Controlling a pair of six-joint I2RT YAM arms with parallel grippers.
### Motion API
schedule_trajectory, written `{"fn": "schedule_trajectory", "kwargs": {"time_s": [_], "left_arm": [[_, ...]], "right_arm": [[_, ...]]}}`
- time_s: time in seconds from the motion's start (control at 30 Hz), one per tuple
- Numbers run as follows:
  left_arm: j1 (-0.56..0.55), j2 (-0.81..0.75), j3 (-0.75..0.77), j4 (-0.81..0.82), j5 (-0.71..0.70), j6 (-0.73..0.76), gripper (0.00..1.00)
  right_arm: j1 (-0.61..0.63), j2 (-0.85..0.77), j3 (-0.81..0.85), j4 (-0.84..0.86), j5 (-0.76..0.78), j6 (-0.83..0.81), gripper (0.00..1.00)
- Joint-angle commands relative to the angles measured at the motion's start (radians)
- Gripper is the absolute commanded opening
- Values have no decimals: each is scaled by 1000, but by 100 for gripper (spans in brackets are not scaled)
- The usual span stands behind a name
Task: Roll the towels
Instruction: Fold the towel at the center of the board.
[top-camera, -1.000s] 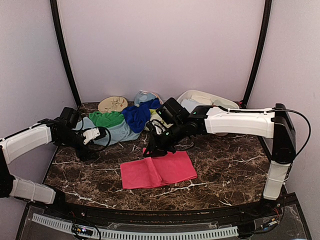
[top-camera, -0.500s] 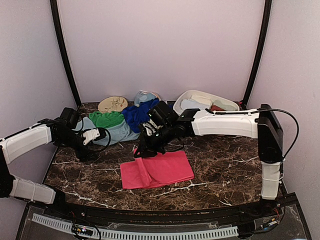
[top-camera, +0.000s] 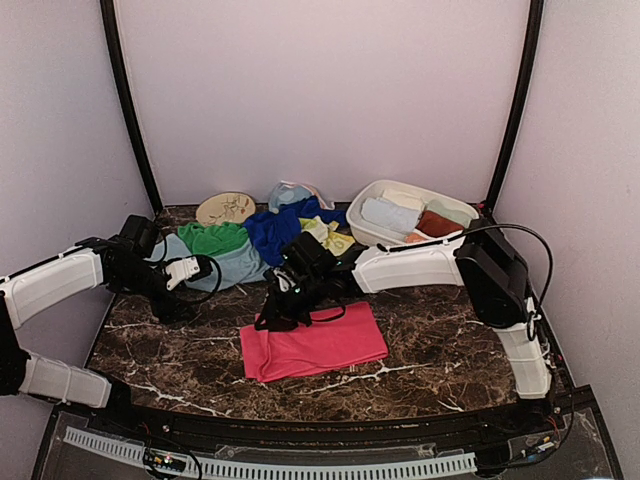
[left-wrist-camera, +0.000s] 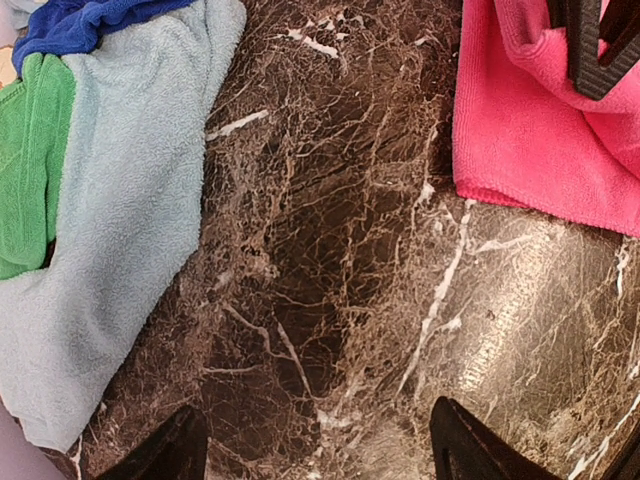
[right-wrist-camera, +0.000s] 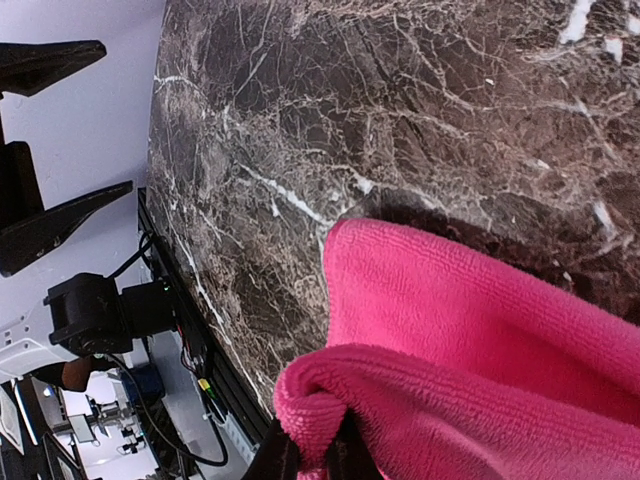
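Low in the middle of the top view, the right gripper (right-wrist-camera: 308, 462) is closed to a narrow pinch on a raised fold at the left end of the pink towel (top-camera: 325, 345), and its own wrist camera shows that fold bunched against the fingertips at the bottom of the frame. The rest of this towel lies flat across the lower centre of the dark marble tabletop (top-camera: 450, 330). It looks light, limp and thick-piled, so I judge it will sag wherever it is not supported and cling to itself rather than slip. A firm nip on the folded edge near a corner, with the other corner taken too, should keep a roll even. Further left, the left gripper (left-wrist-camera: 320, 455) hangs wide open over bare marble with nothing in it. Just above it is the loose heap: a pale blue towel (top-camera: 235, 265), a green towel (top-camera: 212, 237) and a royal blue towel (top-camera: 275, 230). At upper right, the white basin (top-camera: 362, 217) holds several towels that look already rolled.
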Motion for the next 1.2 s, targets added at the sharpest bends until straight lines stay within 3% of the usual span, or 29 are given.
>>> {"fn": "schedule_trajectory", "kwargs": {"time_s": [0.0, 0.43, 0.47, 0.5, 0.73, 0.77, 0.87, 0.93, 1.07, 1.17], "left_arm": [[6, 13, 10, -18, 1, -10, 79], [9, 31, 25, -16, 13, -16, 79], [9, 32, 27, -16, 11, -15, 79], [8, 32, 27, -16, 10, -15, 79], [19, 20, 44, -32, 54, -33, 79], [22, 20, 52, -41, 74, -37, 79], [25, 27, 73, -48, 124, -60, 79], [24, 45, 86, -41, 155, -74, 77], [20, 113, 122, -33, 223, -110, 68], [0, 176, 147, -23, 258, -130, 64]], "right_arm": [[13, 31, 48, 163, -28, 21, 11], [16, 46, 32, 292, -28, 21, 11], [18, 49, 38, 280, -79, 149, 62], [18, 53, 45, 262, -87, 155, 75], [16, 46, 38, 241, -87, 155, 75], [14, 35, 37, 226, -93, 123, 99], [3, -14, 56, 91, -33, 18, 100], [-13, -63, 66, -50, 52, -82, 100], [-65, -184, 37, -330, 385, -280, 100], [-139, -338, -108, -325, 523, -291, 100]]}}
